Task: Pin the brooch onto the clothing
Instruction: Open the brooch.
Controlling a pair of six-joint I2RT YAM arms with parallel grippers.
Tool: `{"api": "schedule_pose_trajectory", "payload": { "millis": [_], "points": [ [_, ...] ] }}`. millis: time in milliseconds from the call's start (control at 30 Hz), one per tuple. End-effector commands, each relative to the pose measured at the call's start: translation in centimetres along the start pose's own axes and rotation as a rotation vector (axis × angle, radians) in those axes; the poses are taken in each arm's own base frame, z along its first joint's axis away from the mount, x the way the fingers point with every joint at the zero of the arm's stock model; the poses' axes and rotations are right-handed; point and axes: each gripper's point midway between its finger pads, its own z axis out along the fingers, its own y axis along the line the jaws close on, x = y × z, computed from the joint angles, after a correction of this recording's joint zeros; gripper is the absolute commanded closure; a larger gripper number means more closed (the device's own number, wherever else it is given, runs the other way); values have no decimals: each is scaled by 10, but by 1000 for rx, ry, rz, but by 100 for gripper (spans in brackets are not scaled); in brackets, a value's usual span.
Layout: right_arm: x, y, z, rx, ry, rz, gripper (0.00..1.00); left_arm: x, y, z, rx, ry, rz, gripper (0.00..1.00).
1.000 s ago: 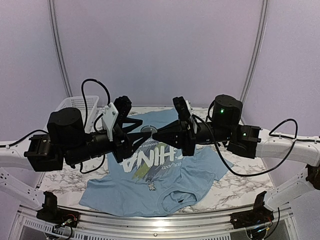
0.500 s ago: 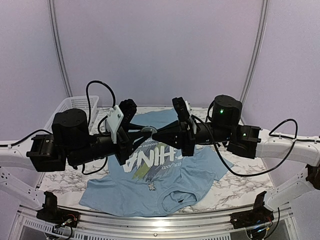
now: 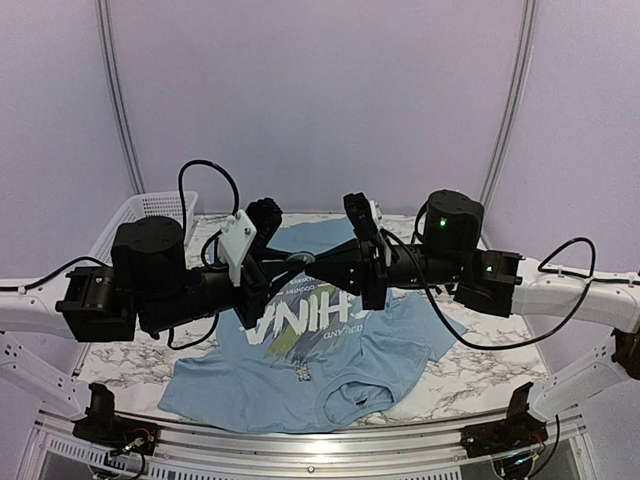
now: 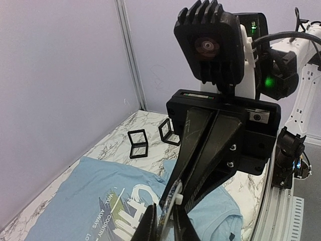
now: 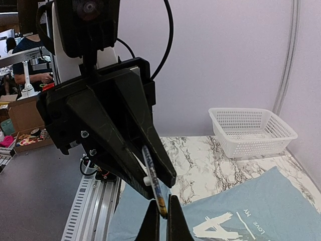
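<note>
Top view: my arms cover the clothing toward 12 o'clock, lettering partly hidden. The brooch shows edge-on, face untellable. My left fingers are cut off at 6 o'clock.

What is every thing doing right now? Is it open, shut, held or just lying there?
Small round gold-grey brooch: held in the air between both grippers, not yet pinned.
Left gripper: shut on the brooch.
Right gripper: shut on the brooch.
Light blue "CHINA" T-shirt: spread on the table, print up.
White plastic mesh basket: upright on the table.
Two square black cases: on the table, untouched.
</note>
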Motion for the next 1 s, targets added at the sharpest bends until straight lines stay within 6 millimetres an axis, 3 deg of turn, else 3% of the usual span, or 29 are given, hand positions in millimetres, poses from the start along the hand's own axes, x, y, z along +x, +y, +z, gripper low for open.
{"api": "schedule_pose_trajectory", "payload": {
  "millis": [0, 433, 767, 967],
  "points": [
    [-15, 15, -7, -61, -36, -15, 100, -14, 28, -8, -126, -42, -27, 89],
    [-15, 11, -8, -49, -37, -9, 100, -14, 33, -13, -146, -51, -36, 81],
    [-20, 12, -7, -62, -46, -16, 100, -15, 27, -11, -110, -53, -25, 96],
    [-17, 6, -10, -47, -40, -8, 100, -16, 20, -14, -63, -67, -20, 83]
  ]
}}
